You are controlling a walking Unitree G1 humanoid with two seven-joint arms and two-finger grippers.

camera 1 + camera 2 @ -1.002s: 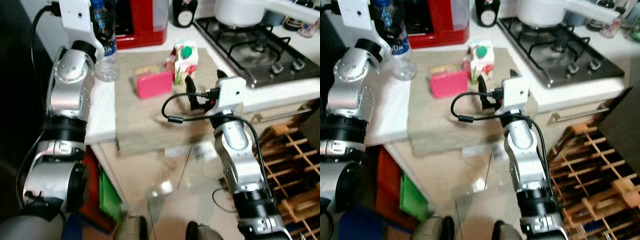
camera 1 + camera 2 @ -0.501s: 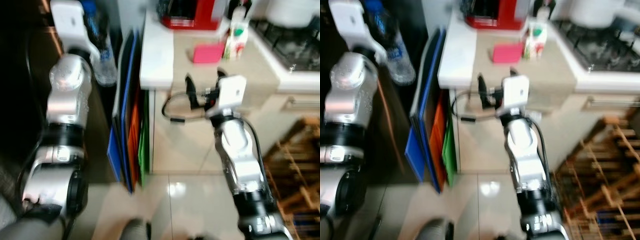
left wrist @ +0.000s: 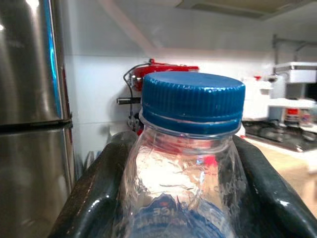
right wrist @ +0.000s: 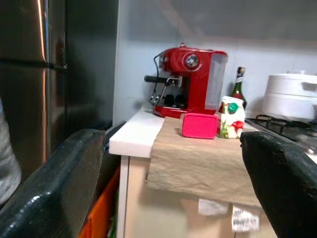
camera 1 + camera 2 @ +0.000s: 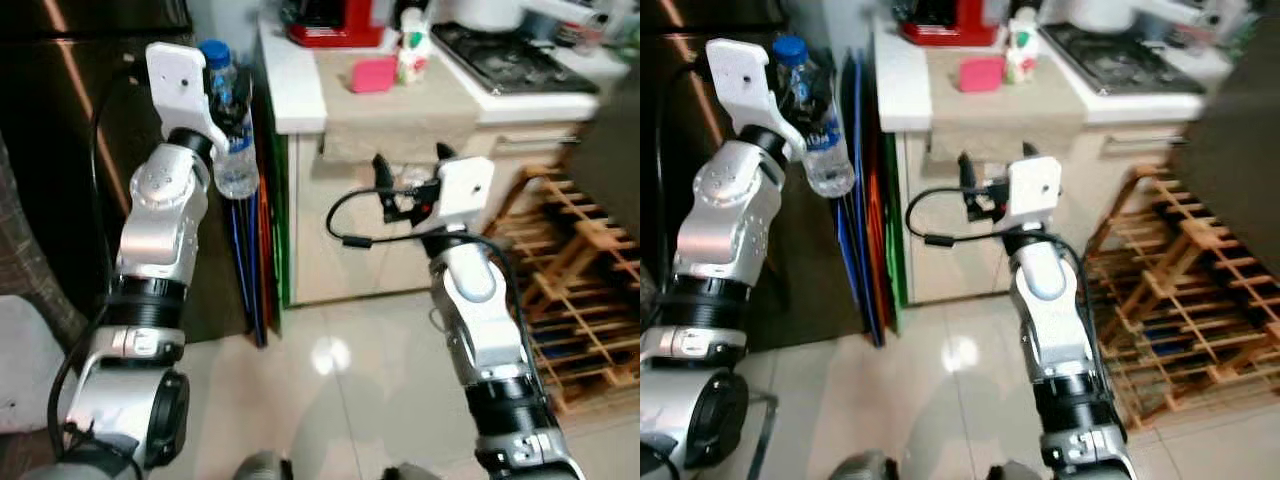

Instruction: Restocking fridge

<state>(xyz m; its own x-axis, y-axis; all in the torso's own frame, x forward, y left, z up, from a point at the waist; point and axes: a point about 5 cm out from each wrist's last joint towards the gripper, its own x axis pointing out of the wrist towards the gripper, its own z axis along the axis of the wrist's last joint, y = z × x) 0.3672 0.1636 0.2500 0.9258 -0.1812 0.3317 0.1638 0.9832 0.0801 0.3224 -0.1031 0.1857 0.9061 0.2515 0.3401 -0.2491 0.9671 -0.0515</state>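
1. From the left eye, the job looks only part done. The left pincer (image 5: 228,105) has the water bottle (image 5: 230,135) and holds it up high, at about 10 o'clock in the picture, right by the dark fridge (image 5: 90,120). I think the fridge door is not open yet, so the bottle has yet to go in. The pink box (image 5: 372,74) and the juice carton (image 5: 411,55) sit on the worktop (image 5: 300,85), at about 12 o'clock.

2. From the right eye, the left arm is bent and lifted, with the bottle upright. The right pincer (image 5: 992,168) is out in front of the robot, wide apart and holding nothing, pointing at the worktop.

3. From the left wrist, the two black fingers (image 3: 89,198) hug the bottle's sides, just under its blue cap (image 3: 192,101).

4. From the right wrist, the fingers (image 4: 49,188) stand far apart. Between them I see the red coffee machine (image 4: 190,82), the pink box and the carton.
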